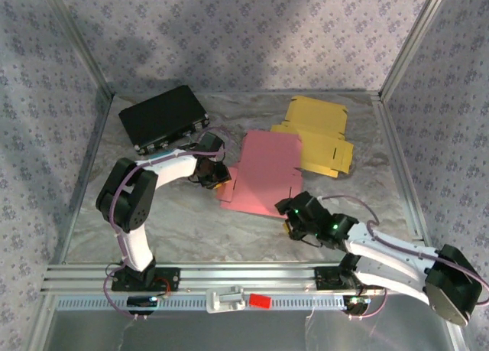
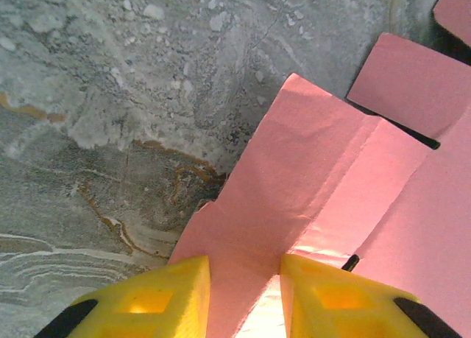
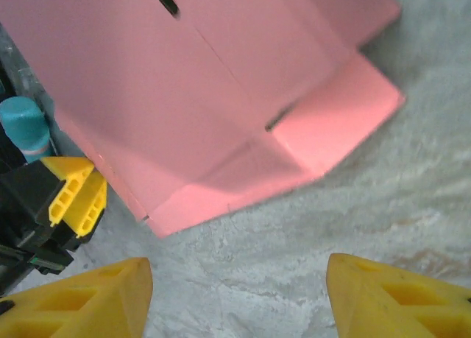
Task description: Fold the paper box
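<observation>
Mid-frame on the counter, pink box flat; left jaws slightly parted astride its flap, right jaws wide open near its lower edge. Risks sliding or mis-creasing if pushed unpinned.

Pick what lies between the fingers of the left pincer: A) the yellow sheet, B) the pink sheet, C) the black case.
B: in the left wrist view the pink sheet runs into the gap between the yellow fingers of the left pincer.
</observation>
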`<state>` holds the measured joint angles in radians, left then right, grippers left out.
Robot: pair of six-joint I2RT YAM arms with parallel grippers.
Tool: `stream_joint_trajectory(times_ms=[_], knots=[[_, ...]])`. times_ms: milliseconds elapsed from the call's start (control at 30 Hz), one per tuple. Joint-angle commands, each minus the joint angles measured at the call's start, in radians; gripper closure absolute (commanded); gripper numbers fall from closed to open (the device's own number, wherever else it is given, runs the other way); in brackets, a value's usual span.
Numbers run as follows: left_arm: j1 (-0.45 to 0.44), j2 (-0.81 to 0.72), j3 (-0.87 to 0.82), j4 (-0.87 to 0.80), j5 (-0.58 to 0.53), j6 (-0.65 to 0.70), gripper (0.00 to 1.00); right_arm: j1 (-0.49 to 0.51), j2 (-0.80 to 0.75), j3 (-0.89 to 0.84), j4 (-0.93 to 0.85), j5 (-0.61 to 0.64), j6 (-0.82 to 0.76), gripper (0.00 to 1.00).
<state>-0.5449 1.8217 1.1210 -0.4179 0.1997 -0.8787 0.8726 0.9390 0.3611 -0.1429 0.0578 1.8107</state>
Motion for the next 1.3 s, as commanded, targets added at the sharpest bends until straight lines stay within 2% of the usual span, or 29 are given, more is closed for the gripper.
stream_joint_trajectory(times_ms=[0, 267, 400, 500, 600, 833, 1000, 1167, 1267], knots=[[0.007, 0.013, 0.026, -0.033, 0.021, 0.018, 0.7, 0.027, 0.063, -0.043, 0.139, 0.13, 0.129, 0.34], [0.015, 0.008, 0.025, -0.037, 0.04, 0.032, 0.7, 0.007, 0.224, -0.043, 0.313, 0.179, 0.114, 0.4], [0.017, 0.005, 0.022, -0.039, 0.044, 0.037, 0.7, 0.002, 0.226, -0.078, 0.367, 0.244, 0.098, 0.43], [0.019, 0.007, 0.023, -0.04, 0.052, 0.041, 0.7, -0.009, 0.202, -0.095, 0.396, 0.289, 0.029, 0.46], [0.019, 0.01, 0.027, -0.041, 0.058, 0.045, 0.7, -0.023, 0.204, -0.139, 0.51, 0.336, -0.031, 0.51], [0.019, 0.021, 0.031, -0.044, 0.065, 0.05, 0.71, -0.104, 0.283, -0.15, 0.695, 0.29, -0.136, 0.6], [0.019, 0.026, 0.038, -0.052, 0.067, 0.056, 0.72, -0.139, 0.369, -0.12, 0.791, 0.249, -0.167, 0.76], [0.021, 0.024, 0.045, -0.06, 0.064, 0.059, 0.72, -0.156, 0.39, -0.071, 0.798, 0.234, -0.202, 1.0], [0.02, 0.002, 0.06, -0.082, 0.05, 0.063, 0.71, -0.16, 0.349, -0.017, 0.695, 0.223, -0.208, 1.0]])
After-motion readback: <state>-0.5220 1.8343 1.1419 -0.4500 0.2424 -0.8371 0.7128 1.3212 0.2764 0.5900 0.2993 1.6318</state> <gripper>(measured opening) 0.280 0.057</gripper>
